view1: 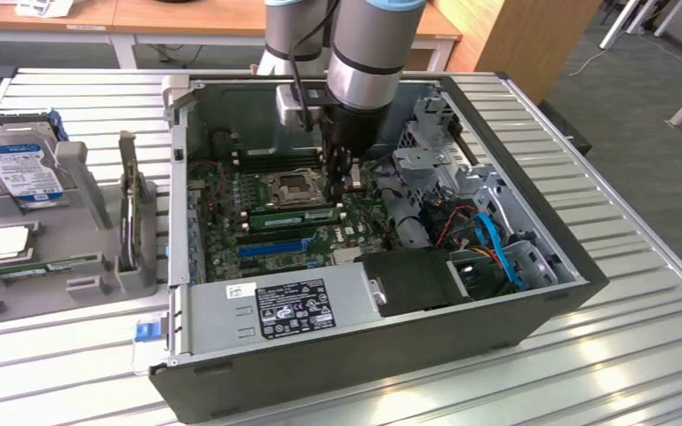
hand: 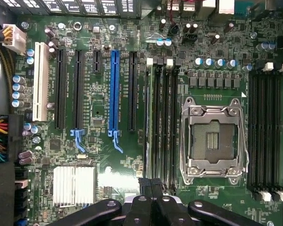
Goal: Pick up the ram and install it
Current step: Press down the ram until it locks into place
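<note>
The ram (view1: 297, 216) stands on edge in a slot beside the socket (hand: 212, 136). It is light, thin, stiff and fragile, best held by its long edges, clear of the chips. The arm (view1: 365, 53) reaches straight down into the case (view1: 554, 293). At the ram's end the gripper (hand: 151, 184) has its jaws clenched, possibly pinching the board.

Nothing legible: a black label (view1: 295, 307) of tiny white print and a small white sticker (view1: 241, 291) sit on the power supply (view1: 217, 321) inside the computer case (view1: 436, 348). Outside the case, a hard drive (view1: 0, 139) bears a blue-and-white label (view1: 21, 173), also unreadable.
</note>
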Available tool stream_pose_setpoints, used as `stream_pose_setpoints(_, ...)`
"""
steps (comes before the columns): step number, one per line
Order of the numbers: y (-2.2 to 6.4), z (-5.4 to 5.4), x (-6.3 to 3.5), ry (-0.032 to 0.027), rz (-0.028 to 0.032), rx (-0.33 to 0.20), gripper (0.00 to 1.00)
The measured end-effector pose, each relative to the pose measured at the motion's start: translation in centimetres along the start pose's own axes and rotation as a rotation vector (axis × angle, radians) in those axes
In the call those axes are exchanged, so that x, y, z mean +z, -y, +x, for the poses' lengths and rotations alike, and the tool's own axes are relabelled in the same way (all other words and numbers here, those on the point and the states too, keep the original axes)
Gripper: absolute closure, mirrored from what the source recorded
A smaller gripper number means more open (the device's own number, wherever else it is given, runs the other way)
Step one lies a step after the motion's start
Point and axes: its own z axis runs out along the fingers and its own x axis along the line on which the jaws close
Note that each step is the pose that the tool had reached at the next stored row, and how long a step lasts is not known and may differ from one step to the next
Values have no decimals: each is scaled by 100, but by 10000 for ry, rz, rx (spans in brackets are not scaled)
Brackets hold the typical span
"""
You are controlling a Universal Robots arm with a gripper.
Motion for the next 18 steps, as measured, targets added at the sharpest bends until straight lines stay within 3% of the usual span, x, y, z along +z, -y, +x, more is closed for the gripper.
stream_pose_setpoints(1,1,2,36,-3,-1,0,90)
stream_pose_setpoints(11,119,1,34,0,-1,0,90)
stream_pose_setpoints(18,122,2,62,-1,0,0,90)
